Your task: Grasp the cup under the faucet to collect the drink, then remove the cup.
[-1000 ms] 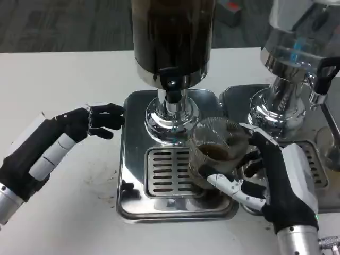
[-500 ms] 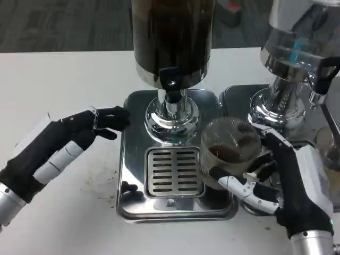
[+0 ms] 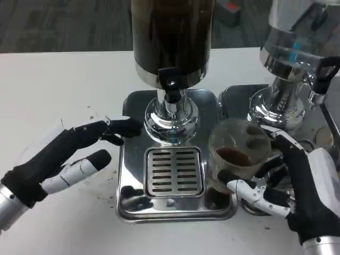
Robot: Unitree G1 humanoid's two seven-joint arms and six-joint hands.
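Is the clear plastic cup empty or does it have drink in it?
Partly filled: dark liquid sits low inside the clear plastic cup.

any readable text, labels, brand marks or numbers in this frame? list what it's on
None readable.
Dark drink dispenser: no label or brand visible on its body or faucet.
Second dispenser: a blue patch shows through its clear body, too blurred to tell if it is text.
Red object on the floor: too small and blurred to read.
Cup, drip tray, right hand, left hand: no markings.
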